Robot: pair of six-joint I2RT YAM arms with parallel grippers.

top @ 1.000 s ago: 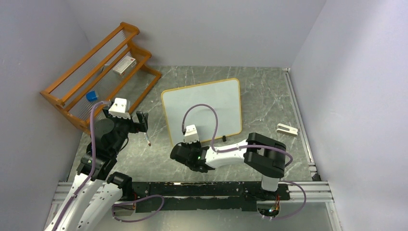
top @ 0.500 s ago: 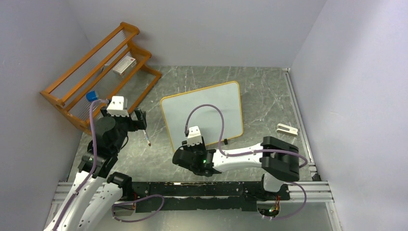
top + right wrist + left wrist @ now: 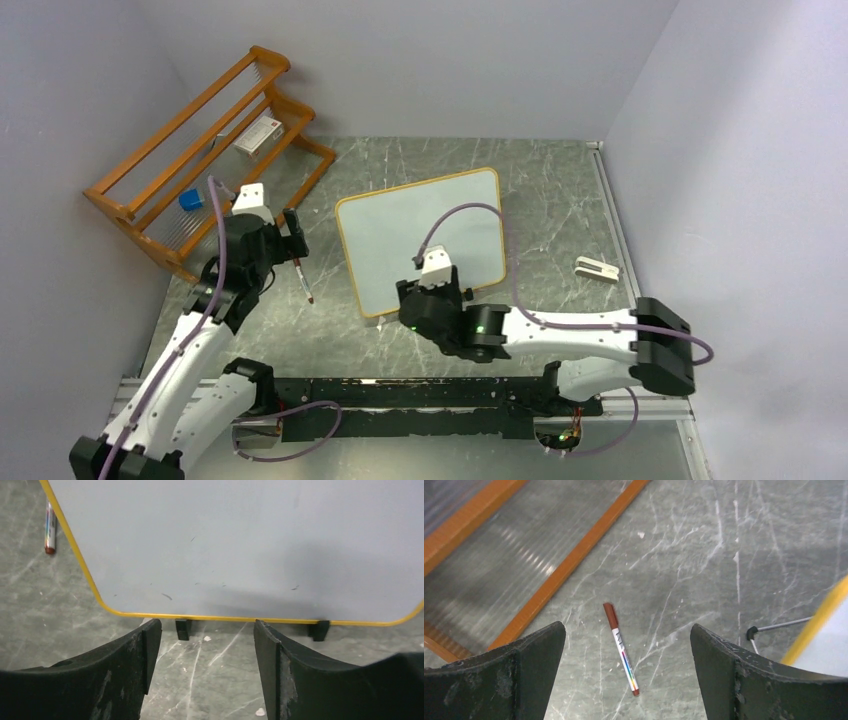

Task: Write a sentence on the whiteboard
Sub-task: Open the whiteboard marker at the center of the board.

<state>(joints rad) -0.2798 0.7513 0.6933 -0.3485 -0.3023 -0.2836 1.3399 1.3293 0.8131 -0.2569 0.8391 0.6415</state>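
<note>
Farthest left, we see an orange wooden rack (image 3: 130, 205) against the wall, with a small blue block (image 3: 190, 200) on it and a white card (image 3: 258, 133) farther back. Just right of the rack, the left pincer (image 3: 293, 243) hangs over the counter (image 3: 560, 200). Its jaws are spread wide, with nothing between them. From the left wrist we look down between its two dark fingers (image 3: 524, 670) at a marker (image 3: 621, 650). The marker lies flat on the grey marbled counter, with a white printed body and a brown-red cap on the end nearer the rack. The pincer is above the marker and clear of it.

Next comes the whiteboard (image 3: 400, 230), which stands in the middle of the counter, propped up on two small black feet (image 3: 183, 628) along its near edge. It has rounded corners and a thin yellowish rim, and it sits turned a little, so the near-left corner points toward the arms. The marker lies beside its left edge, not touching. In the right wrist view the board's face is plain white, with only a few tiny dark flecks.

The right pincer (image 3: 206, 625) is raised above the counter at the board's near edge, close to the left foot. Its jaws are apart and empty, with the fingertips just short of the rim. They do not touch it.

Farther right, a small white eraser (image 3: 597, 268) lies well apart from the board.
</note>
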